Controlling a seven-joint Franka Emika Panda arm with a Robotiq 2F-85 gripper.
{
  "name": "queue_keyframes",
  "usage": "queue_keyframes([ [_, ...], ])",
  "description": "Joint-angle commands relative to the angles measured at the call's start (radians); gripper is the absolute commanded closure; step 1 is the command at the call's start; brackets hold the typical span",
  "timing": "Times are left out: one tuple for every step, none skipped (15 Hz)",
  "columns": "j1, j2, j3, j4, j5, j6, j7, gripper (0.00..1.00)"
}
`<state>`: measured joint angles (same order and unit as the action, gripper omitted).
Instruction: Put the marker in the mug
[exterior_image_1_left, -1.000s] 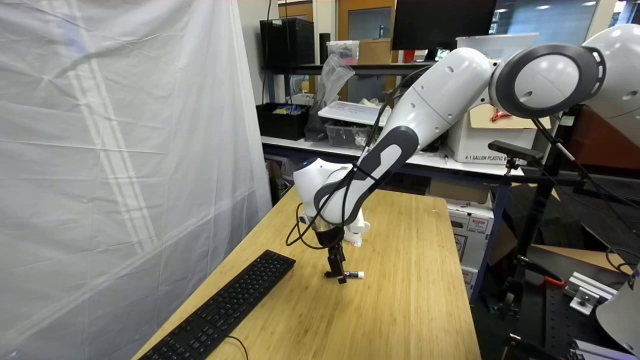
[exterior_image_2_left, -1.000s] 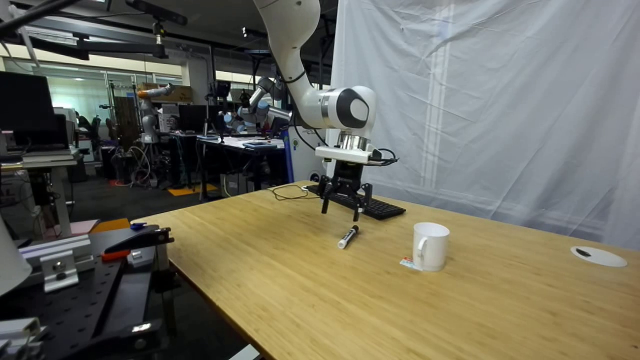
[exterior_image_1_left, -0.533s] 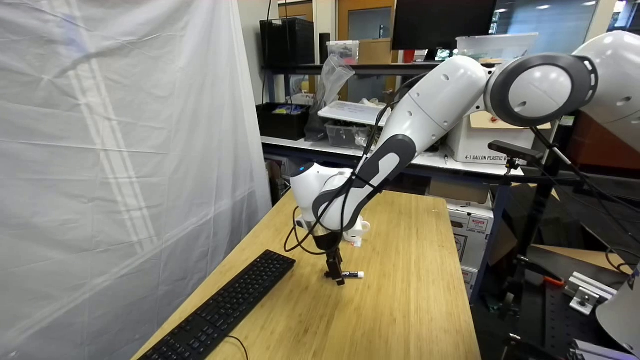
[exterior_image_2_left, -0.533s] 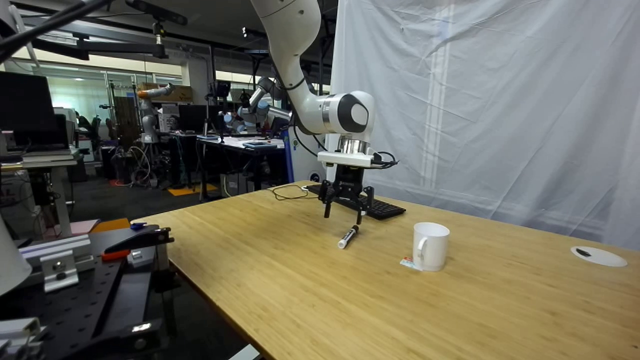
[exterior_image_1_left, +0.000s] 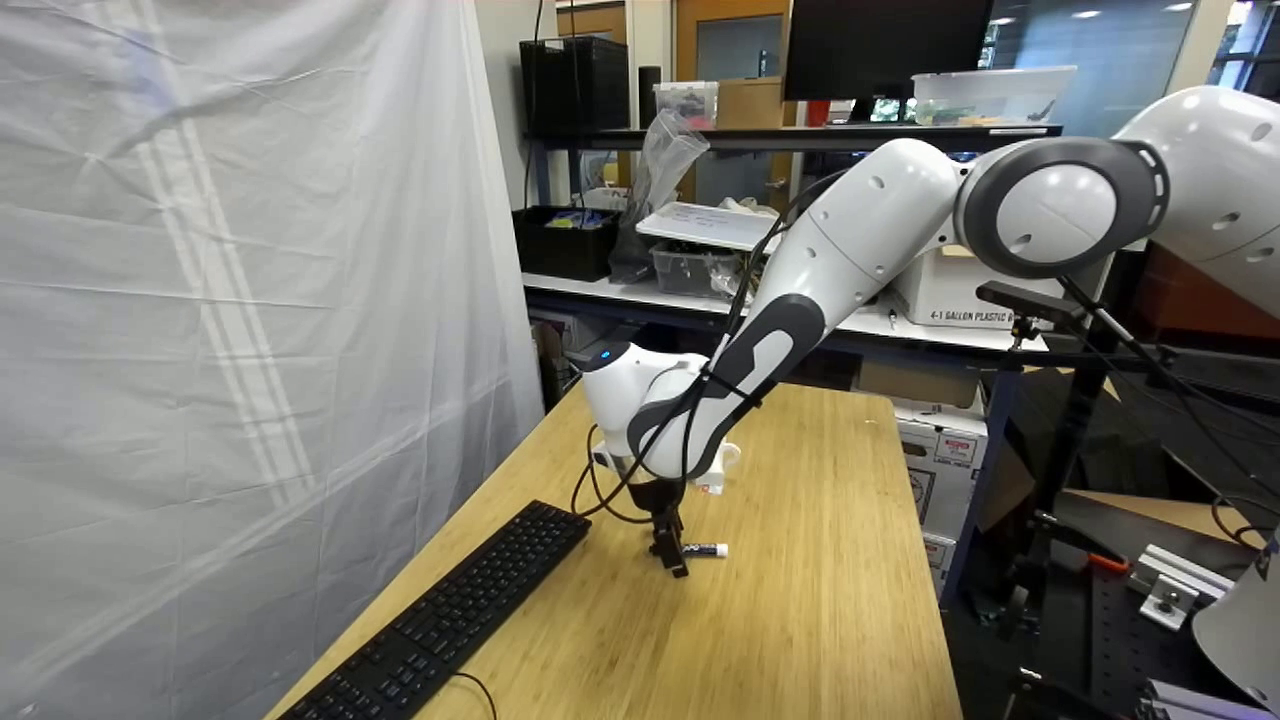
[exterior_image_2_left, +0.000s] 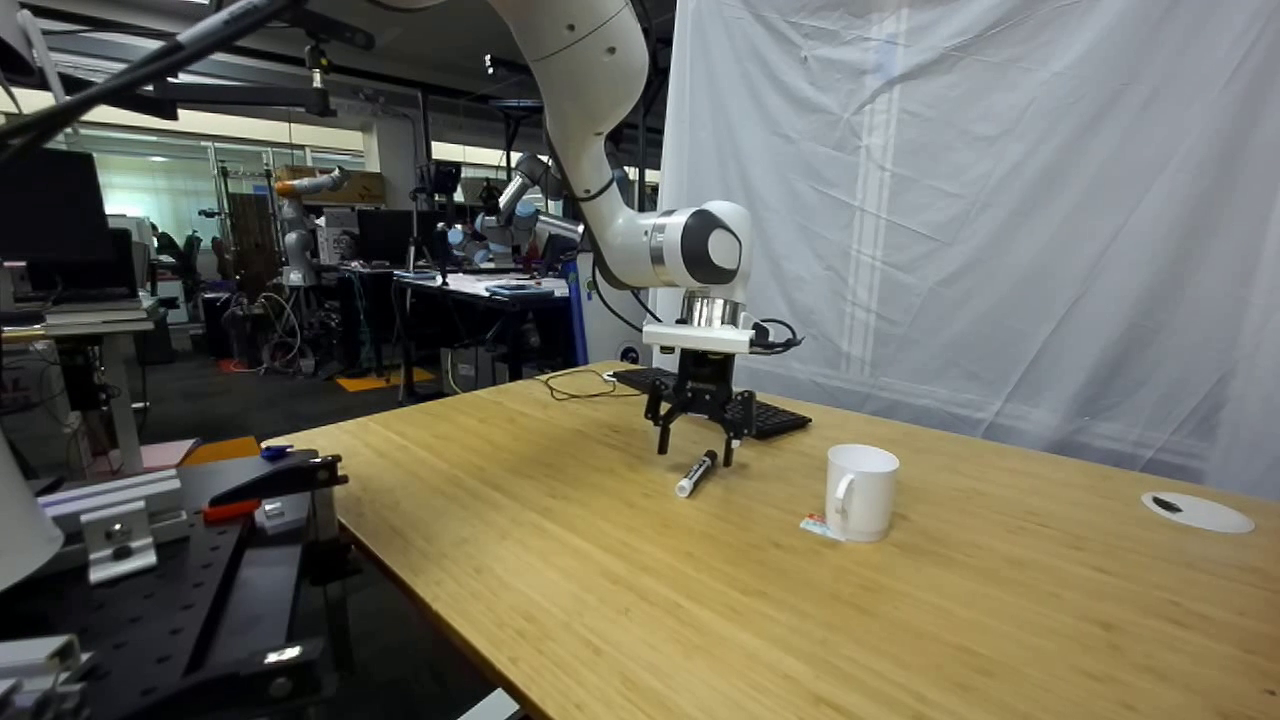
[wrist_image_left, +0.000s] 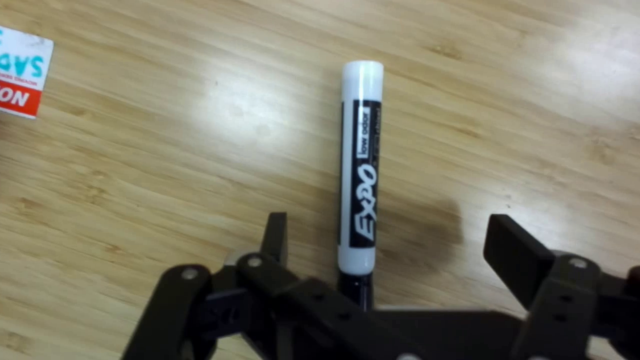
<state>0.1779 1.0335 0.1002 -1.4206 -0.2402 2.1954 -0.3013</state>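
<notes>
The marker (wrist_image_left: 360, 170) lies ungripped on the desk (exterior_image_2_left: 560, 540), partly under the spread hand (exterior_image_2_left: 696, 456), so grasp and drop into the mug (exterior_image_2_left: 864, 495) remain.

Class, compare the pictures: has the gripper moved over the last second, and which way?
Yes, downward. In an exterior view, the gripper now sits lower against the mug, which has stayed put, and nearer the marker.

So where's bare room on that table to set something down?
Between the white mug and white disc, and from the Expo marker to the wooden table edge opposite the black keyboard. Crowded: the marker's dark end, under the open pincer.
</notes>
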Motion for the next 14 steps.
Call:
queue_keyframes([
  [0.010,0.025,-0.009,0.040,-0.018,0.005,-0.004,0.00],
  [0.011,0.029,-0.010,0.045,-0.018,0.006,-0.004,0.00],
  [0.013,0.034,-0.009,0.051,-0.018,0.005,-0.006,0.25],
  [0.013,0.038,-0.008,0.056,-0.018,0.005,-0.007,0.26],
  [0.014,0.040,-0.009,0.059,-0.018,0.005,-0.008,0.34],
  [0.015,0.041,-0.009,0.061,-0.018,0.005,-0.007,0.41],
  [0.017,0.041,-0.009,0.060,-0.019,0.006,-0.008,0.47],
  [0.018,0.040,-0.009,0.061,-0.021,0.005,-0.008,0.54],
  [0.019,0.040,-0.010,0.064,-0.023,0.006,-0.008,0.62],
  [0.019,0.040,-0.011,0.066,-0.027,0.005,-0.008,0.68],
  [0.019,0.040,-0.012,0.067,-0.028,0.006,-0.007,0.75],
  [0.020,0.039,-0.011,0.067,-0.029,0.006,-0.007,0.81],
  [0.021,0.039,-0.011,0.068,-0.029,0.007,-0.007,0.88],
  [0.021,0.037,-0.012,0.065,-0.029,0.009,-0.005,0.95],
])
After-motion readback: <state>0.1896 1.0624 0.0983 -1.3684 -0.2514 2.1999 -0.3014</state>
